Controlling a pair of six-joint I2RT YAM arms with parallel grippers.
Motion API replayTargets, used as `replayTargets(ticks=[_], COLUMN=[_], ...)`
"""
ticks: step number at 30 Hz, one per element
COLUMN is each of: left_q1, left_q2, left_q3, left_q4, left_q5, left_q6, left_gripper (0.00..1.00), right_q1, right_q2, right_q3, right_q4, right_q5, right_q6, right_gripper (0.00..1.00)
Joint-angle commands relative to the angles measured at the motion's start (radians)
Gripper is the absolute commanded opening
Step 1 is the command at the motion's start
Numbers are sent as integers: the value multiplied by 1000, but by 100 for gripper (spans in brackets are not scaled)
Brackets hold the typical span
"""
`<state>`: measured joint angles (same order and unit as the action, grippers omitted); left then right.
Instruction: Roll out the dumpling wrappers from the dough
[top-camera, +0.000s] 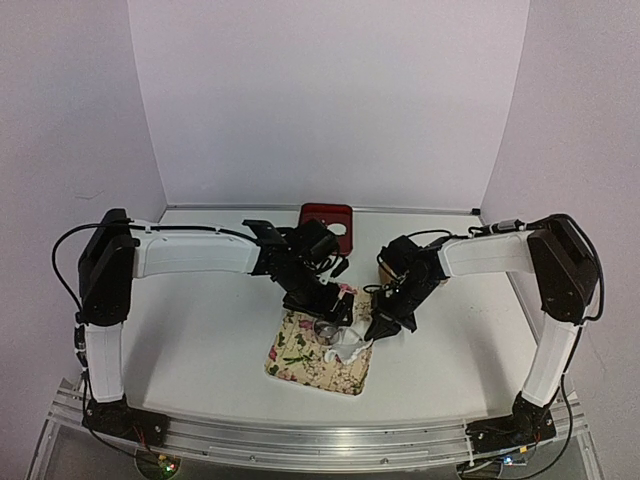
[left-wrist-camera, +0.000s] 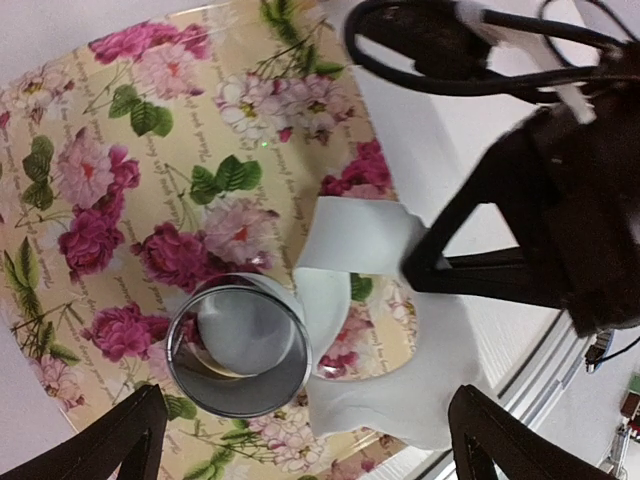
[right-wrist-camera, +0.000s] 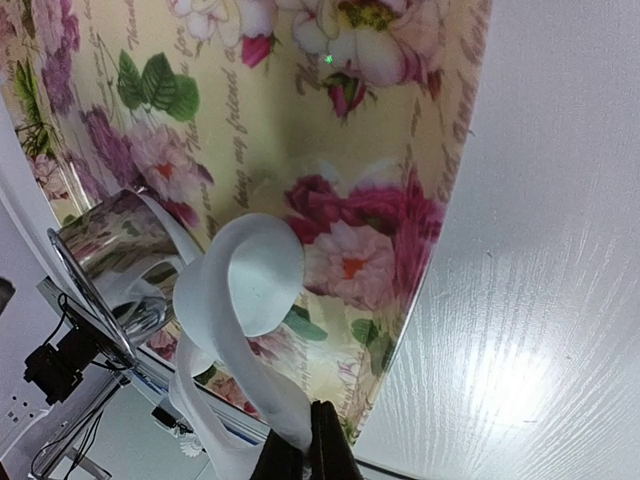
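On the white surface (top-camera: 200, 330), a glossy floral mat (left-wrist-camera: 120, 180) is carrying the soft, ragged white dough (left-wrist-camera: 400, 390). The right claw (right-wrist-camera: 305, 455), tips pinched together, is holding up one strip. The left claw (left-wrist-camera: 308, 400) is hovering, spread wide, over a shiny metal ring (left-wrist-camera: 240, 400).

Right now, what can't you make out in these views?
- Top view: dough and metal ring too small; left claw overhangs them.
- Left wrist: what lies inside the ring, lost in reflections.
- Right wrist: right claw mostly cut off at the bottom edge; depth of its pinch on the dough unclear.
- Top view: red tray partly behind the left arm; its white spot unidentifiable.
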<state>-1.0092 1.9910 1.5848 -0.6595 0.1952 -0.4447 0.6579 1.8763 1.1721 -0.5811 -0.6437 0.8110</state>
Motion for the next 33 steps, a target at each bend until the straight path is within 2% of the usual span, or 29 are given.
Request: replayTargets(ticks=[1,15,33], left_q1=[24,27,22], left_q2=[28,131,99], left_q3=[38,95,48], left_q4=[-8,-2,59], left_q5=[16,36,128], left_q6=[-40,-56,-68], left_gripper=[99,100,99], right_q1=[5,4,4], right_q2=[-29,3,41], right_q3=[11,67,109], right_q4=[-31,-79,-109], right_q5=[15,13,6], right_q6=[-37,-107,-149], right_gripper=[0,0,0])
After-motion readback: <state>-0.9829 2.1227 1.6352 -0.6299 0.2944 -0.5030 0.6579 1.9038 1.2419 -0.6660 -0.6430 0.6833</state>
